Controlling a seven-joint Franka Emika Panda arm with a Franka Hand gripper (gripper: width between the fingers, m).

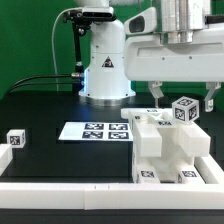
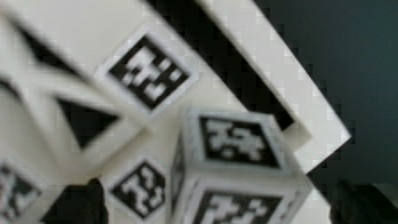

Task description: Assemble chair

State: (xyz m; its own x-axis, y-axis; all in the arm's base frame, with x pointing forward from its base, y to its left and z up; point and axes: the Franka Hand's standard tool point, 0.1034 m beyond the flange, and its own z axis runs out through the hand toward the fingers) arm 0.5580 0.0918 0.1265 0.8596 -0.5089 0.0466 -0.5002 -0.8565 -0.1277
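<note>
claw spread over half-built chair, risk of clipping the top block

i am hovering my claw over the chair, with the jaws standing wide apart and gripping nothing. the chair is sitting on the black table toward the exterior view's right, just beside the marker board and close behind the white border rail. a tagged block is sticking up from the top of the chair, between my fingers, and as far as i can tell it is touching neither of them. one small loose piece is lying well apart at the exterior view's left.

risks, as i am judging them: if i am coming down off centre, a fingertip is landing on the block's top edge and tipping or shoving it. the plastic is looking smooth and hard, so a shallow pinch is likely slipping. a sideways nudge is also sliding the whole stack toward the rail. i cannot tell whether the block is seated or only resting.

materials: the pieces are looking like chunky white plastic, matte, square-edged, with flat faces carrying black-and-white square tags. the wrist view is showing those tagged faces close and blurred, tilted, with dark gaps between panels.
</note>
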